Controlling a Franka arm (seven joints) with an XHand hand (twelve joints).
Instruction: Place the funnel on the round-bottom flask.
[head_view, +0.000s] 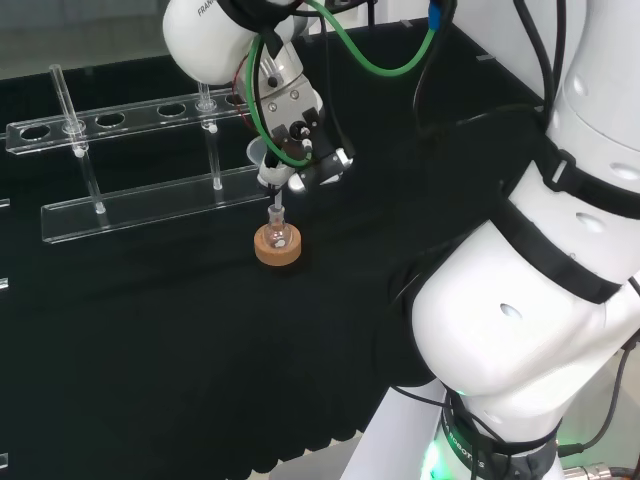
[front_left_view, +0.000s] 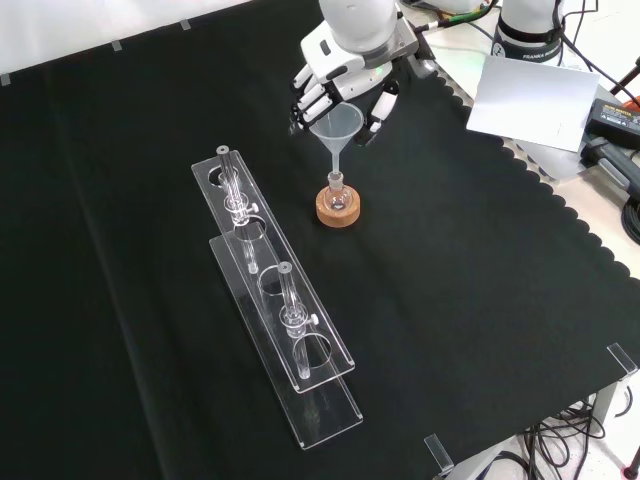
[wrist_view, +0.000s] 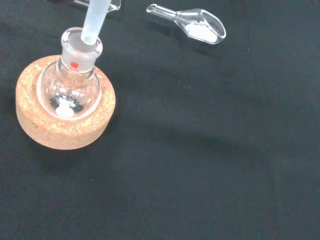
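Resting plastic funnel (front_left_view: 336, 128) stem in round flask (wrist_view: 70, 90)

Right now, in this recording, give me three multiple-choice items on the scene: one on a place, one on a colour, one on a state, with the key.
1. Where does the round-bottom flask sit?
A. In a cork ring stand
B. In the clear rack
C. Bare on the cloth

2. What colour is the cloth on the bench?
A. White
B. Black
C. Green

3. Where is the funnel's stem?
A. Lying flat on the cloth
B. Inside the flask's neck
C. Stuck in a rack hole

Key:
1 A: the wrist view shows the flask's bulb nested in the cork ring.
2 B: the front view shows black cloth across the bench.
3 B: the funnel, with the hand curled round its cone, has its stem down in the neck.
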